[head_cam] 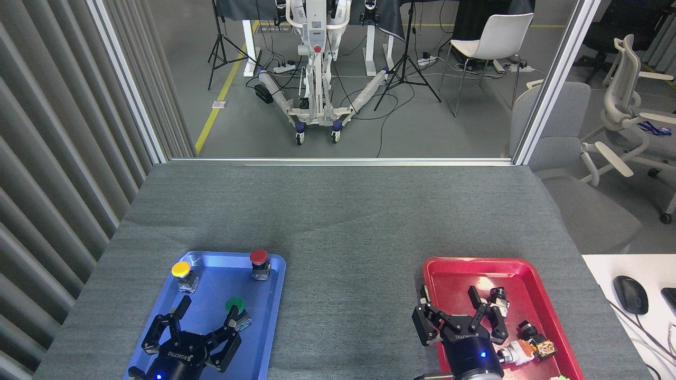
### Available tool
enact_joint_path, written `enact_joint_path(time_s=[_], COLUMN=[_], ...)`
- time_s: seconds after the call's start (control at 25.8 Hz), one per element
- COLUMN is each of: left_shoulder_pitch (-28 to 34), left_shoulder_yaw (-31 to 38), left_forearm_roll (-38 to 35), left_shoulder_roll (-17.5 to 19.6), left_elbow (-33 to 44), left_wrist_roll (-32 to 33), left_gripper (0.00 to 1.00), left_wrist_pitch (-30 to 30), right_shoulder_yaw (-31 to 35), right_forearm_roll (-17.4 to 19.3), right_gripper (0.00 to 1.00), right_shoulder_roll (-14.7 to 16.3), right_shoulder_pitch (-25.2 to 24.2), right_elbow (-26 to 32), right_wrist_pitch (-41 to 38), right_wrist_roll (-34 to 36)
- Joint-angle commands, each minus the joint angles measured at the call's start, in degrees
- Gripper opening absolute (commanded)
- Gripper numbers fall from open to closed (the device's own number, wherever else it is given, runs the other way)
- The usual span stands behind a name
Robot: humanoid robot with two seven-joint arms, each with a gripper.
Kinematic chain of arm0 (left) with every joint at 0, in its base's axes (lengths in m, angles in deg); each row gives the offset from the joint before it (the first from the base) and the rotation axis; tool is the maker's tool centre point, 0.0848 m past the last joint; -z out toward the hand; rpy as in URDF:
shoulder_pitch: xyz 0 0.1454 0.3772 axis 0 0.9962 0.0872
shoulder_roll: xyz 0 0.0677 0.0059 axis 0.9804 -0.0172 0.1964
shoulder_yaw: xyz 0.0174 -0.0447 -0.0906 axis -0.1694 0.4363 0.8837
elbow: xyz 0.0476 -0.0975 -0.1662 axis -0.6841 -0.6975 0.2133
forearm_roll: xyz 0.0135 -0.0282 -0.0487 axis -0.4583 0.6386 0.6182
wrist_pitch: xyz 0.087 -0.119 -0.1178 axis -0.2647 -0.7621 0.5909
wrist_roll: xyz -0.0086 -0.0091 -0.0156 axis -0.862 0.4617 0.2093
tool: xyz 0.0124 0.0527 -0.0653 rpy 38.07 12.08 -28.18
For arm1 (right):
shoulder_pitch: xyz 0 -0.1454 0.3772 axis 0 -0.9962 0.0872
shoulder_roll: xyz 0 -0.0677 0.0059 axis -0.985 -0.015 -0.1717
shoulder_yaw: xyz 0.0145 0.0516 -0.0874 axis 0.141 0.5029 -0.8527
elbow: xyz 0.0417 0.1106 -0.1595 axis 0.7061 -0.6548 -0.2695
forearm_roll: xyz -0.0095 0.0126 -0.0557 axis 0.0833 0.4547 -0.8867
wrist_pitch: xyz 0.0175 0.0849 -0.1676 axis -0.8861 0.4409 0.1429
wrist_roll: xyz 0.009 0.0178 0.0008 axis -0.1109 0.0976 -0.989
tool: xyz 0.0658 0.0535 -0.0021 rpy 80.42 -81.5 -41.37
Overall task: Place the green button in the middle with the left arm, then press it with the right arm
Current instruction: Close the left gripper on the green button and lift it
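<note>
Single head cam, looked fwd and down over grey table (338, 221) from near edge; both arms entered at bottom, lab floor beyond.

past my table i see grey floor (433, 132), a white chair (494, 39), tripods (404, 63), ribbed wall panels (47, 137) on the left.

middle (348, 237): bare felt, I see open passage between both trays | blue tray (274, 295): yellow button (182, 272) and red button (259, 259) crowd far end | red tray (449, 266): small parts clutter right side
</note>
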Motion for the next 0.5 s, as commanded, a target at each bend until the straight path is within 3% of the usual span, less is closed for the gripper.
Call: enact_joint_path(time_s=[0.0, 0.15, 0.46], left_shoulder_pitch=[-0.08, -0.08, -2.80], left_shoulder_yaw=[-0.53, -0.62, -2.20], left_forearm_roll=[-0.70, -0.70, -0.79], left_shoulder_roll=[0.22, -0.05, -0.75], left_elbow=[-2.38, -4.67, -12.05], left_wrist_roll=[2.36, 5.53, 5.44], left_gripper=[0.99, 0.99, 0.99], left_wrist_pitch=[0.37, 4.15, 3.71], right_shoulder_yaw=[-0.08, 0.01, -0.08], right_forearm_roll=[-0.59, -2.87, -5.34], right_gripper=[1.00, 1.00, 1.00], right_shoulder_roll=[-1.17, -1.44, -1.61], right_shoulder_pitch=[-2.16, -3.04, -3.48], right_elbow=[1.86, 2.83, 2.74], right_wrist_pitch=[0.20, 0.64, 0.64], right_wrist_roll=[1.97, 4.43, 4.34])
